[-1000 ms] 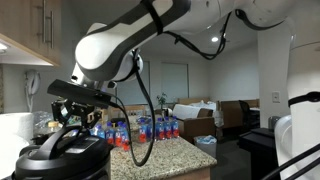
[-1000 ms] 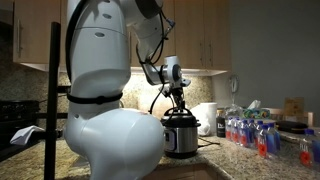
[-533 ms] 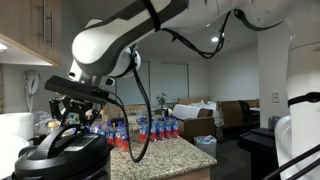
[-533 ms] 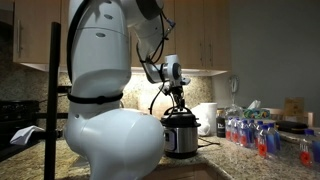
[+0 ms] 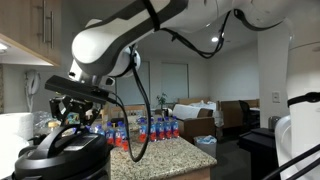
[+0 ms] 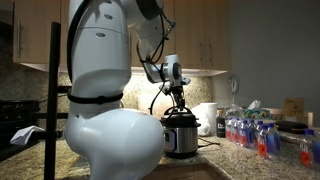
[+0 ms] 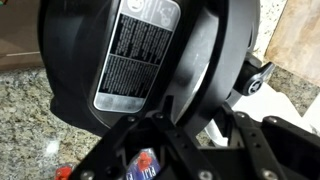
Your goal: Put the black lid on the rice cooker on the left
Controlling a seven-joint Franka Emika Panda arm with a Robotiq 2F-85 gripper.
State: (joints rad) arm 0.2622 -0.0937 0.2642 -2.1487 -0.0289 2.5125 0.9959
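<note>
The rice cooker stands on the granite counter, with a steel body and black rim band. It also shows at the lower left of an exterior view. The black lid sits on top of it, also seen in the other exterior view. In the wrist view the lid fills the frame and carries a silver label. My gripper holds the lid's handle between its fingers, also shown over the cooker. In the wrist view the fingers are closed on the handle.
Several small bottles with red and blue labels stand behind the cooker, also shown beside it and in the wrist view. A white paper towel roll stands near the cooker. Wall cabinets hang overhead.
The gripper rose slightly with the lid between one second and half a second ago. It has stayed still since. The lid has risen slightly.
</note>
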